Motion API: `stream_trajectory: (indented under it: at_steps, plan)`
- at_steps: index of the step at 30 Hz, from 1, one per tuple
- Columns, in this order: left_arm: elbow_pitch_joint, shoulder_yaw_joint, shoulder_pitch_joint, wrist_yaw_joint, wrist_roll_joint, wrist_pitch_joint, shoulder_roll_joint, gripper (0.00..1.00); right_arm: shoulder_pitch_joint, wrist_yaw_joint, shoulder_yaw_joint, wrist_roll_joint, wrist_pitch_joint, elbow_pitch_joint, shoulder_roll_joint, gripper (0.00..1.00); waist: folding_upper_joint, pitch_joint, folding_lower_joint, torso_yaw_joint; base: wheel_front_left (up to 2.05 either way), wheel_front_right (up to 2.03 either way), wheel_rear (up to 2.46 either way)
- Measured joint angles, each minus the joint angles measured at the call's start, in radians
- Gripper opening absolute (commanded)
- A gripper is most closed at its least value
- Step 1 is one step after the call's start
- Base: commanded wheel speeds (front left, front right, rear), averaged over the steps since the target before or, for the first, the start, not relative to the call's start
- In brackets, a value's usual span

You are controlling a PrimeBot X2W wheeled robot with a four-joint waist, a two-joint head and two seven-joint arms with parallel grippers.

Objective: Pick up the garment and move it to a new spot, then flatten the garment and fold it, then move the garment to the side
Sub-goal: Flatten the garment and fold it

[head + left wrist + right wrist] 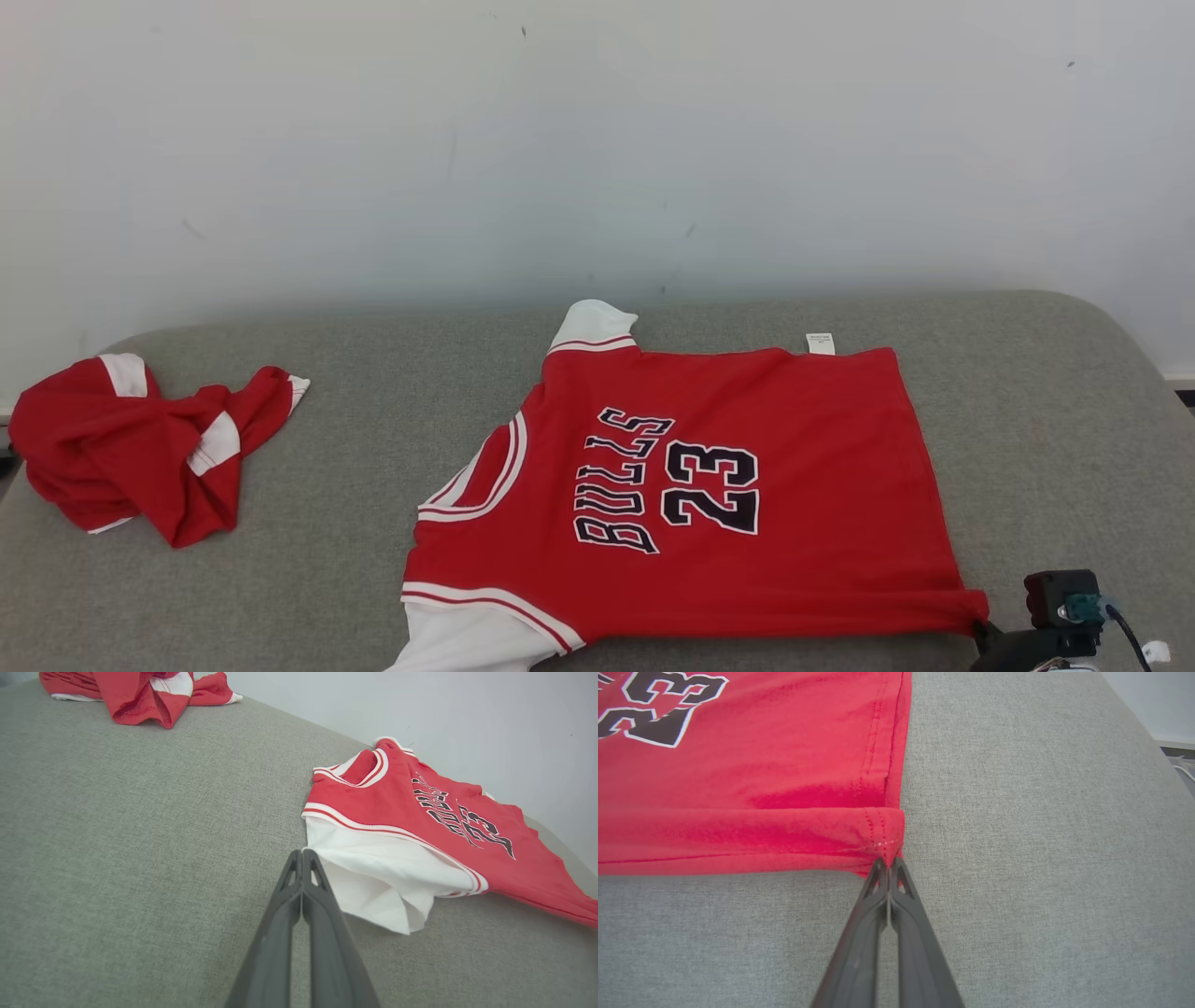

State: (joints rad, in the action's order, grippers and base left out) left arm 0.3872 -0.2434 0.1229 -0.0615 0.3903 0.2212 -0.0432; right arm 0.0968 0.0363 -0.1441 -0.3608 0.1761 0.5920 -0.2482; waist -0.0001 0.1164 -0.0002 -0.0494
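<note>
1. We see the garment (709, 467) flat on the surface (327, 579), long axis left–right, collar (509, 467) leftward.
2. Right tool (889, 861), closed, pinches its near hem corner (885, 830).
3. Left tool (302, 851), closed, meets the white sleeve (373, 872); grip uncertain.

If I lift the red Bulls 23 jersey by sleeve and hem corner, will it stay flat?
Probably not: the red Bulls 23 jersey looks thin and floppy, its white sleeve drooping in soft folds. The right gripper puckers the hem corner, so expect sagging between grips.
</note>
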Motion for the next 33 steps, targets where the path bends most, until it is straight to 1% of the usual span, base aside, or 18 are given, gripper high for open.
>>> stream_trajectory:
  at_steps: [2,4,8,12,16,19,25,31,33]
  plan:
    - [-0.018,0.0,0.002,-0.001,0.0,-0.006,-0.001,0.0,-0.033,0.014,0.012,-0.004,0.0,-0.034,0.009,0.0,0.0,0.003,0.0,0.0,0.0,0.0,0.0]
    - [-0.027,0.0,0.007,-0.001,0.001,-0.01,-0.002,0.0,-0.049,0.02,0.018,-0.011,0.0,-0.054,0.016,0.0,0.0,0.004,0.0001,0.001,0.0,0.0,0.0]
    - [-0.049,0.002,0.042,-0.01,0.014,-0.022,-0.004,0.0,-0.075,0.025,0.023,-0.029,-0.006,-0.132,0.04,0.0,0.0,0.004,0.0001,0.01,0.0,0.0,0.0]
    - [-0.082,0.001,0.039,-0.01,0.015,-0.035,-0.007,0.0,-0.075,0.026,0.033,-0.044,-0.021,-0.212,0.049,0.0,0.0,0.0,0.0002,0.024,0.0,0.0,0.0]
    - [-0.113,-0.003,-0.004,-0.009,0.015,-0.049,-0.007,0.0,-0.063,0.027,0.044,-0.044,-0.029,-0.276,0.044,0.0,0.0001,-0.005,0.0002,0.03,0.0,0.0,0.0]
    - [-0.146,0.005,-0.07,-0.01,0.016,-0.054,-0.007,0.0,-0.015,0.027,0.034,-0.039,-0.031,-0.313,0.04,0.0,0.0001,-0.004,0.0002,0.038,0.0,0.0,0.0]
    - [-0.204,0.011,-0.219,-0.009,0.007,-0.071,-0.017,0.0,0.058,0.026,0.034,-0.009,-0.019,-0.349,-0.009,0.0,0.0002,-0.003,0.0003,0.041,0.0,0.0,0.0]
    - [-0.249,0.034,-0.271,-0.012,0.003,-0.075,-0.027,0.0,0.101,0.025,0.014,0.009,0.0,-0.382,-0.02,0.0,0.0001,-0.004,0.0003,0.042,0.0,0.0,0.0]
    - [-0.261,0.035,-0.273,-0.018,0.003,-0.084,-0.03,0.0,0.105,0.017,0.006,0.011,0.011,-0.395,-0.027,0.0,0.0002,-0.005,0.0003,0.043,0.0,0.0,0.0]
